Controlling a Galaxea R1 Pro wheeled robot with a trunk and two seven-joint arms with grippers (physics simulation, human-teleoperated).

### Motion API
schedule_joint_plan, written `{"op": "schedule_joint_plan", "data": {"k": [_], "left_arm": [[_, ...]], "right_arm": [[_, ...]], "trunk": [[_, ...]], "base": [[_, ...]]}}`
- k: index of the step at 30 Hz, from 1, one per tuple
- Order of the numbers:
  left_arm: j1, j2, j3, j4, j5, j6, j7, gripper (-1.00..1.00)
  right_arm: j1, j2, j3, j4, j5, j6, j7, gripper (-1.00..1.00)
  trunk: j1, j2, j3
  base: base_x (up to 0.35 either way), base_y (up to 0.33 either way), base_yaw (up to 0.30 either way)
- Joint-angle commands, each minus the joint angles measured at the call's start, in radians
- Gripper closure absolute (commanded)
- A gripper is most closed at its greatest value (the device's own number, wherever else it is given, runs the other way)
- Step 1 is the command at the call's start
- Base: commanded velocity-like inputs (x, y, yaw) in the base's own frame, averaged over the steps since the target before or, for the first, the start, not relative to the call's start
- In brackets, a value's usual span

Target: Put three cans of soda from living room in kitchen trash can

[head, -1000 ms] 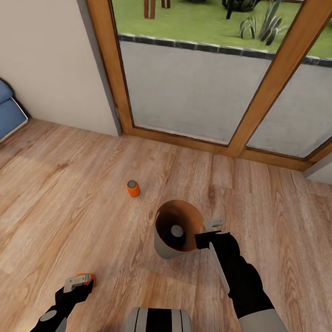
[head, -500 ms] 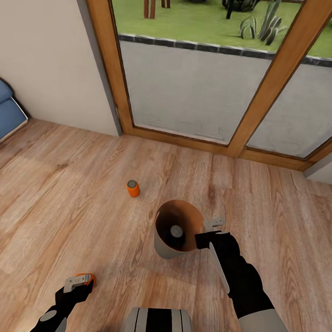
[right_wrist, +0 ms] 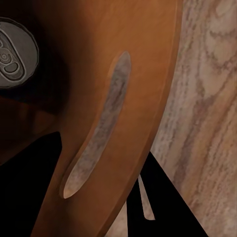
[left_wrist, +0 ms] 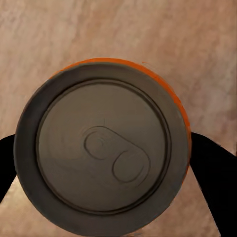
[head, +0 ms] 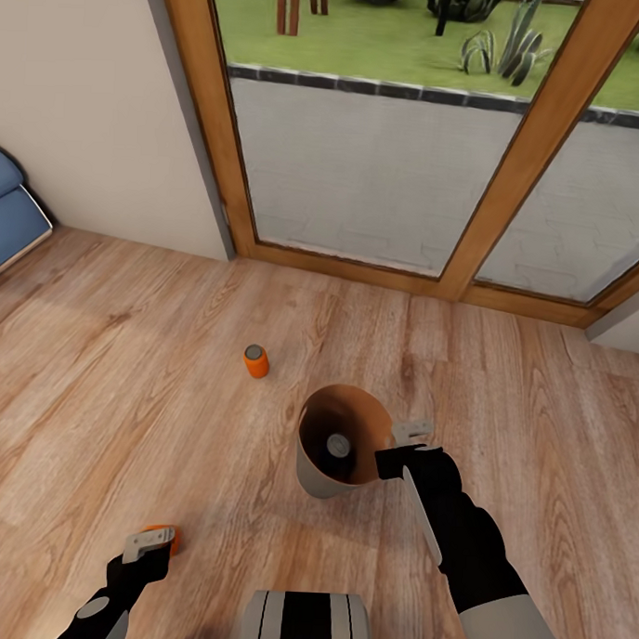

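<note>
The tash can (head: 324,476), pale grey outside and brown-orange inside, stands on the wood floor. My right gripper (head: 403,448) is shut on its rim (right_wrist: 148,123), one finger inside the wall and one outside. One can of soda (head: 338,443) lies at the bottom, its grey top (right_wrist: 14,53) facing up. A second, orange can (head: 255,361) stands on the floor beyond the bin, to its left. A third orange can (head: 168,535) stands at the near left. My left gripper (head: 152,545) is closed on it, and its grey top (left_wrist: 101,155) sits between the two dark fingers.
Wood-framed glass garden doors (head: 363,173) and a pale wall (head: 78,104) close off the far side. A blue sofa corner (head: 10,215) sits at the far left. My own base (head: 304,624) shows at the near edge.
My left gripper has closed on the near orange can. The right arm, the bin and the other cans have not moved.
</note>
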Motion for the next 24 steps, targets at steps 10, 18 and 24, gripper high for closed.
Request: {"op": "schedule_joint_plan", "data": {"k": [10,18,24], "left_arm": [[0.000,0.000,0.000,-0.003,-0.001,-0.001,0.000,1.00],[0.000,0.000,0.000,-0.004,-0.001,-0.001,0.000,1.00],[0.000,0.000,0.000,-0.004,-0.001,-0.001,0.000,1.00]], "right_arm": [[0.000,0.000,0.000,0.000,-0.016,-0.001,0.008,1.00],[0.000,0.000,0.000,0.000,-0.016,-0.001,0.008,1.00],[0.000,0.000,0.001,0.000,-0.016,-0.001,0.008,1.00]], "trunk": [[0.000,0.000,0.000],[-0.027,0.049,0.022],[-0.050,0.091,0.041]], "base": [[0.000,0.000,0.000],[0.000,0.000,0.000],[0.000,0.000,0.000]]}}
